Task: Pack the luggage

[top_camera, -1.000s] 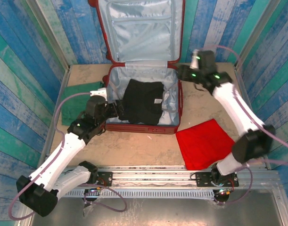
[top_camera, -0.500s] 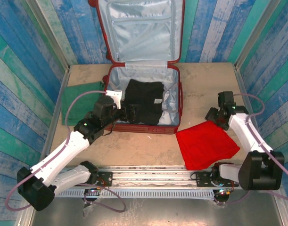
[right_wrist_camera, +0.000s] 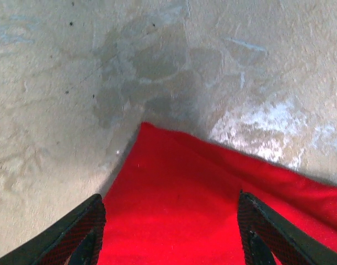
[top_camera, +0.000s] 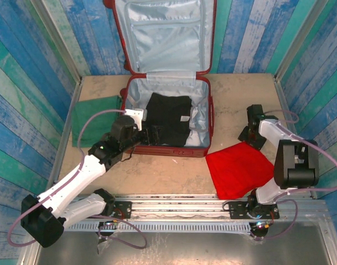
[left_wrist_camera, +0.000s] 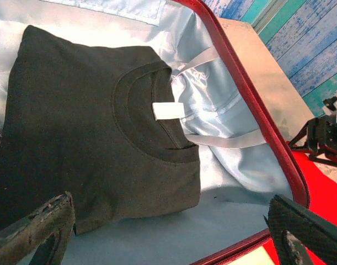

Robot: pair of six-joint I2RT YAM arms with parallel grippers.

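The luggage (top_camera: 208,118) lies open at the table's far middle, its lid (top_camera: 164,33) propped up against the back wall. A folded black shirt (top_camera: 167,122) rests on its pale lining (left_wrist_camera: 234,182). My left gripper (top_camera: 150,134) hovers open over the near-left part of the luggage; in the left wrist view the black shirt (left_wrist_camera: 91,138) is ahead of my left gripper (left_wrist_camera: 171,234), with nothing between the fingers. A folded red cloth (top_camera: 239,168) lies right of the luggage. My right gripper (right_wrist_camera: 171,232) stands open astride the red cloth's (right_wrist_camera: 212,204) far corner.
A folded green cloth (top_camera: 94,118) lies on the table left of the luggage. Blue painted plank walls (top_camera: 30,83) close in both sides and the back. Bare tan tabletop (top_camera: 157,171) runs between the luggage and the arm bases.
My right arm swung from beside the luggage's far right corner down to the red cloth's far corner, its jaws narrowing a little. My left gripper shifted right, over the luggage's near edge.
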